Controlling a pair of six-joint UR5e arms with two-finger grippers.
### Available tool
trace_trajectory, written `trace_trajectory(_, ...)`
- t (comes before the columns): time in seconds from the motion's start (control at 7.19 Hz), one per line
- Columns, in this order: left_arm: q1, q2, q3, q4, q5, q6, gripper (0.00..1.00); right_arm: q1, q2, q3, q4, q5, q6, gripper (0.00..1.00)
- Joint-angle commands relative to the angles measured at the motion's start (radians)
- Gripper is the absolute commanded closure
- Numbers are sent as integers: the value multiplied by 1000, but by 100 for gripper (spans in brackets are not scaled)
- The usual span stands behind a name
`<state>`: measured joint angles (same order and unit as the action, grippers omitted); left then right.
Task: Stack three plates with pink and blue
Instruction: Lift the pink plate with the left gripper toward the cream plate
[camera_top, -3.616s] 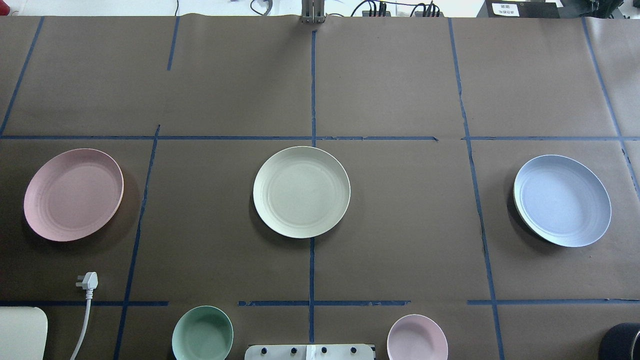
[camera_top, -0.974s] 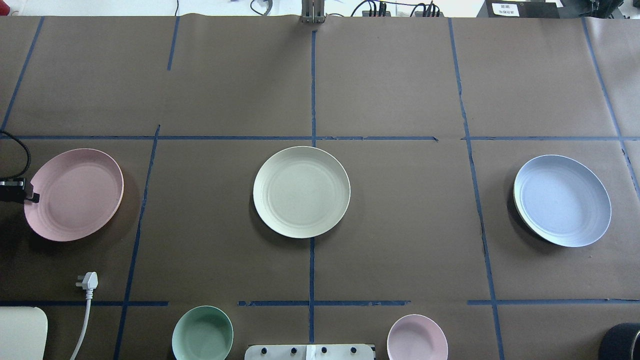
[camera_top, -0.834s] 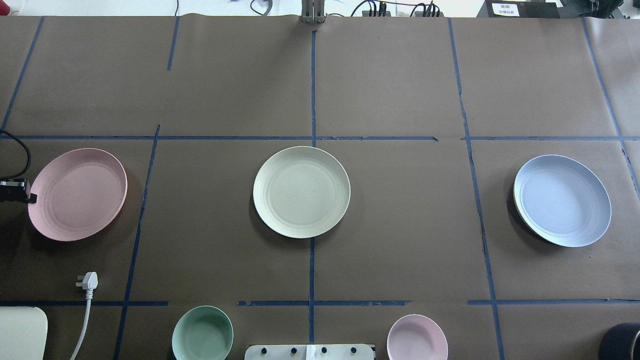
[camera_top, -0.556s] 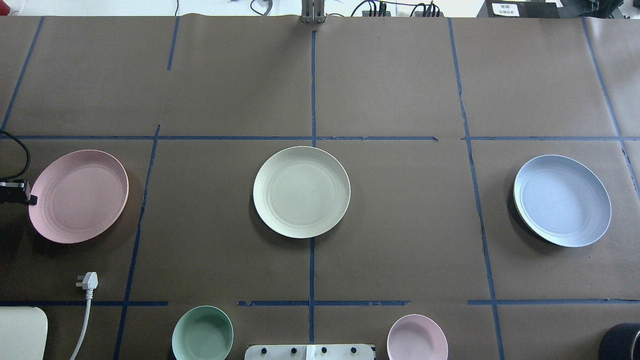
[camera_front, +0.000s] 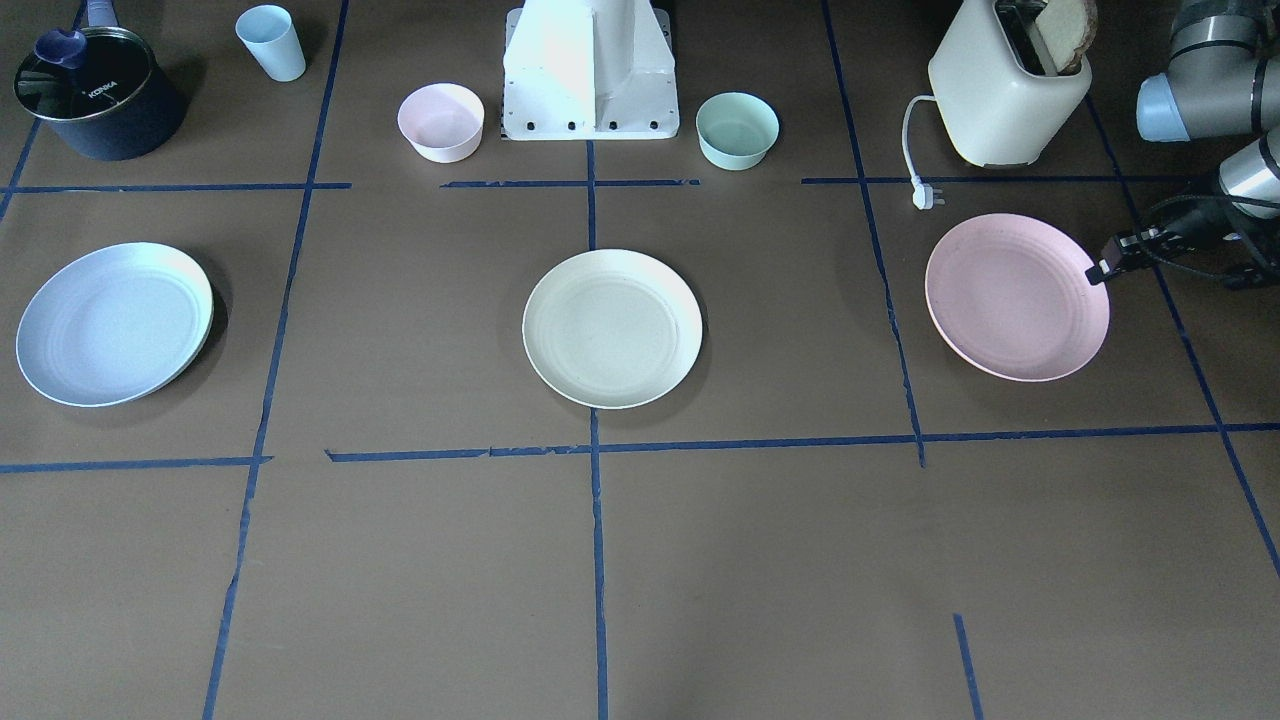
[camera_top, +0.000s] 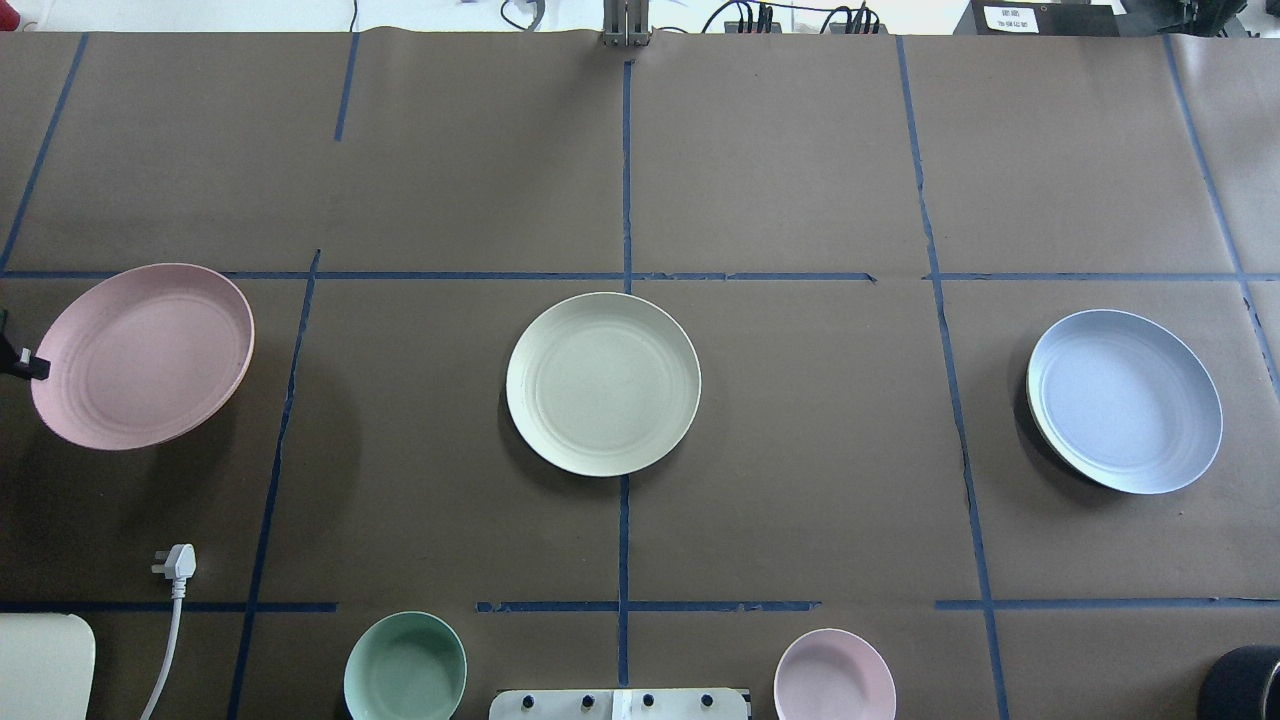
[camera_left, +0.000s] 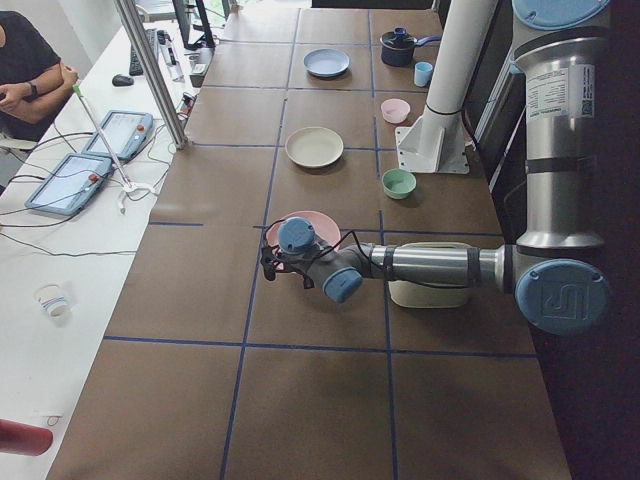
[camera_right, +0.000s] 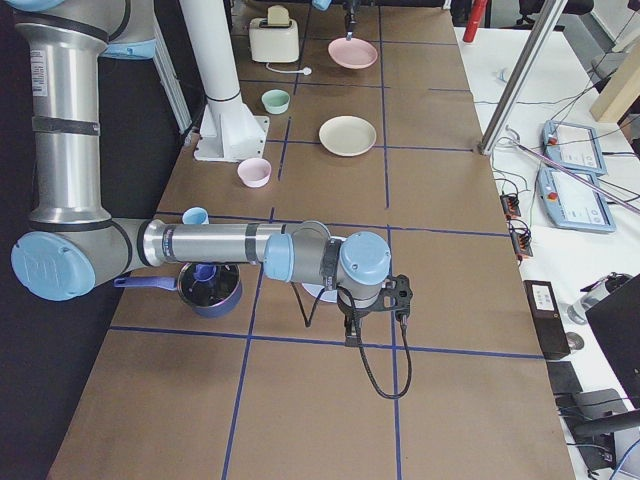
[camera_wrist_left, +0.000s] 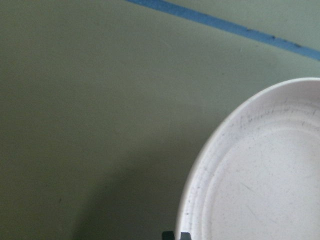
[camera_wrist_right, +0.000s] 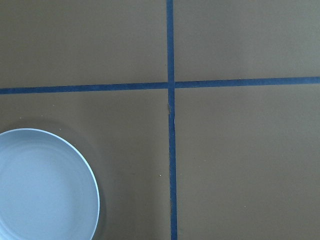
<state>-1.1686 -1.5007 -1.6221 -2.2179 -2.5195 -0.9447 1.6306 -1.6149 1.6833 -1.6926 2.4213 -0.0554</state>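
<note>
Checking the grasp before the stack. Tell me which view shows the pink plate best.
Exterior front-facing: the whole pink plate shows, with the left gripper at its rim. Overhead shows it whole too, near the edge. Exterior left shows it partly hidden, exterior right shows it small, and the left wrist sees only part.

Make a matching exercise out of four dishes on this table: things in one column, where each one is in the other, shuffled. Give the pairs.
Things:
1. pink plate
2. cream plate
3. light blue plate
4. mint-green bowl

Places:
A. lying over the central tape line
B. beside the robot's base, on the robot's left of it
C. held at its rim by the left hand
D. lying far out on the robot's right side

Pairs: 1-C, 2-A, 3-D, 4-B
</note>
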Motion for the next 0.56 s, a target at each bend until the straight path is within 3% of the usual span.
trace_trajectory(0.0, 0, -126, -47, 130, 2, -72, 100, 0, 4, 22, 1, 2, 3, 0)
trace_trajectory(0.14, 16, -195, -50, 132, 19, -157, 100, 0, 1, 26, -1, 5, 5, 0)
trace_trajectory(0.42, 188, -335, -54, 132, 153, -376, 100, 0, 1, 24, -1, 8, 3, 0)
